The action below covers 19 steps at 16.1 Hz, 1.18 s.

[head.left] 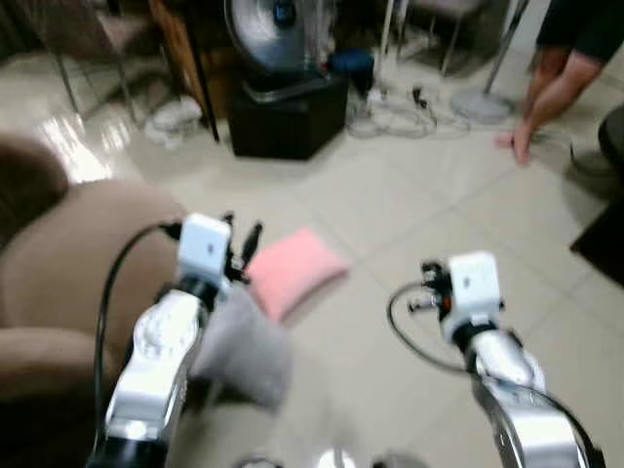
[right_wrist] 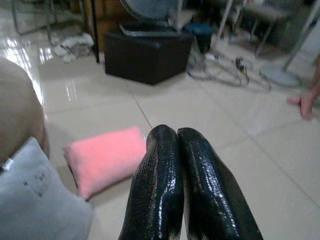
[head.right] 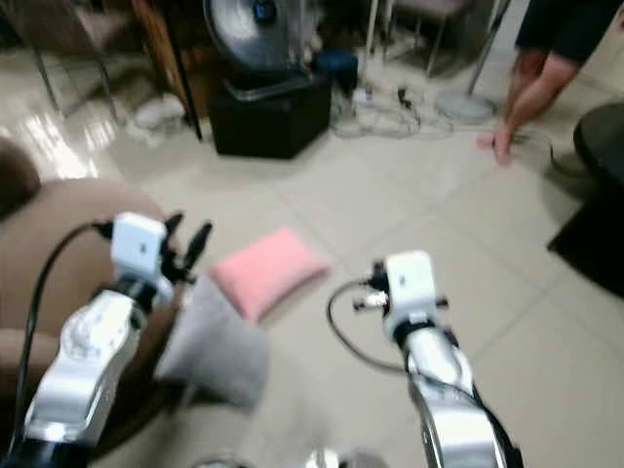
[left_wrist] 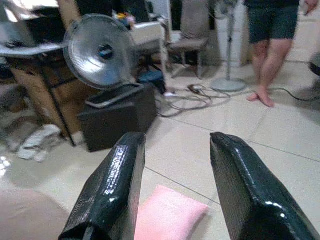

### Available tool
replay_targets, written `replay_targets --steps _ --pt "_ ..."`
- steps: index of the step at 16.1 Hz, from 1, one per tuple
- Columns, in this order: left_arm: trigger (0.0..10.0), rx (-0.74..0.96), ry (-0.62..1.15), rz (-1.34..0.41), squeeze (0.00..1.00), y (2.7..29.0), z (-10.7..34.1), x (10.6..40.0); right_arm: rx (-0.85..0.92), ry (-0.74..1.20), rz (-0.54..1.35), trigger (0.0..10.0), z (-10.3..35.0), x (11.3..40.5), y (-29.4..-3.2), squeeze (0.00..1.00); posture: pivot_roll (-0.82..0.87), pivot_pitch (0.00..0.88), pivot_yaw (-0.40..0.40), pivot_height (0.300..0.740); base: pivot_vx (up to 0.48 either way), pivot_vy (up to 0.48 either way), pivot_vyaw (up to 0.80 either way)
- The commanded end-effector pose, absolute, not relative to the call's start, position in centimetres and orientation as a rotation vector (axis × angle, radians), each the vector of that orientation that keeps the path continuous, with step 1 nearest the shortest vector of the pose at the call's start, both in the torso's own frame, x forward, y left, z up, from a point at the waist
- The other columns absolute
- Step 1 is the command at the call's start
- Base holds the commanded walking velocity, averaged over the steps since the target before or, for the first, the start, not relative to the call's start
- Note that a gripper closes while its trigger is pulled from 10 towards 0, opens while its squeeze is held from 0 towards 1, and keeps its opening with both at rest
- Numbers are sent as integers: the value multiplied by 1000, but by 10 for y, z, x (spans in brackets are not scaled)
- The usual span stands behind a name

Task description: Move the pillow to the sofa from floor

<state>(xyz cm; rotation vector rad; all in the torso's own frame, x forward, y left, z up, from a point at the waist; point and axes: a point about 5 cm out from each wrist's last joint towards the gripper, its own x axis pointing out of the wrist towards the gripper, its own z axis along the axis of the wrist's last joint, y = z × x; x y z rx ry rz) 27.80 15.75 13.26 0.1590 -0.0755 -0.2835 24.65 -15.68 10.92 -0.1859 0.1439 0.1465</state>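
Currently the pink pillow (head.left: pixel 292 270) lay flat on the tiled floor (head.left: pixel 409 214), just beside the brown sofa (head.left: pixel 68 283), which stood at 9 o'clock in my head view. A grey cushion (head.left: pixel 244 351) leaned against the sofa's front, just at the pink pillow's near corner; whether the two touched I could not tell.

My left gripper (left_wrist: pixel 175 190) was raised above the sofa's edge at about 10 o'clock, jaws standing wide apart and holding nothing; in the left wrist view the pink pillow showed on the floor between the two fingers (left_wrist: pixel 110 190), well below them. My right gripper (right_wrist: pixel 175 185) hung over bare tile at about 2 o'clock, to the right of the pillow, its jaws pressed together with nothing between them. In the right wrist view the pillow lay beside the fingertips, apart from them.

Farther off, at 12 o'clock, a black box (head.left: pixel 288 117) stood on the floor with a round metal fan (head.left: pixel 268 29) resting on top. Loose cables (head.left: pixel 390 117) trailed across the tile to its right. At 1 to 2 o'clock a person's bare legs (head.left: pixel 551 88) stood near a round stand base (head.left: pixel 480 105). Head views were slightly blurred.
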Motion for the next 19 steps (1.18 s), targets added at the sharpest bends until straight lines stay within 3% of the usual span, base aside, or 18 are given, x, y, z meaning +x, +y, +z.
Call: replay_targets --steps 1,3,7,14,15,16,17,19 --pt "10000 161 -73 -280 0 157 132 276 -268 99 120 10000 117 249 -162 0 -23 60 47 740 0 480 0" --pt "10000 189 -101 -244 0 159 134 275 -361 63 144 10000 118 250 -160 0 -23 59 47 740 0 221 0" --pt "10000 184 -128 -222 0 155 138 275 -323 26 143 10000 123 250 -157 0 -29 62 45 740 0 -465 0" --pt "10000 90 -94 -264 0 146 136 278 -263 57 151 10000 116 246 -158 0 -32 53 46 740 0 0 0" --pt "10000 56 -89 -284 0 144 136 278 -231 56 144 10000 115 245 -159 361 -32 53 46 740 0 0 0" --pt "10000 39 -84 -291 561 143 136 278 -193 60 145 10000 114 244 -160 1000 -30 48 46 740 255 0 0" --pt "10000 29 -87 -297 1000 142 136 278 -188 59 147 10000 114 244 -161 1000 -32 42 46 740 281 0 0" --pt "10000 35 -92 -300 1000 142 136 278 -202 54 162 10000 114 244 -161 1000 -32 36 45 740 281 0 0"
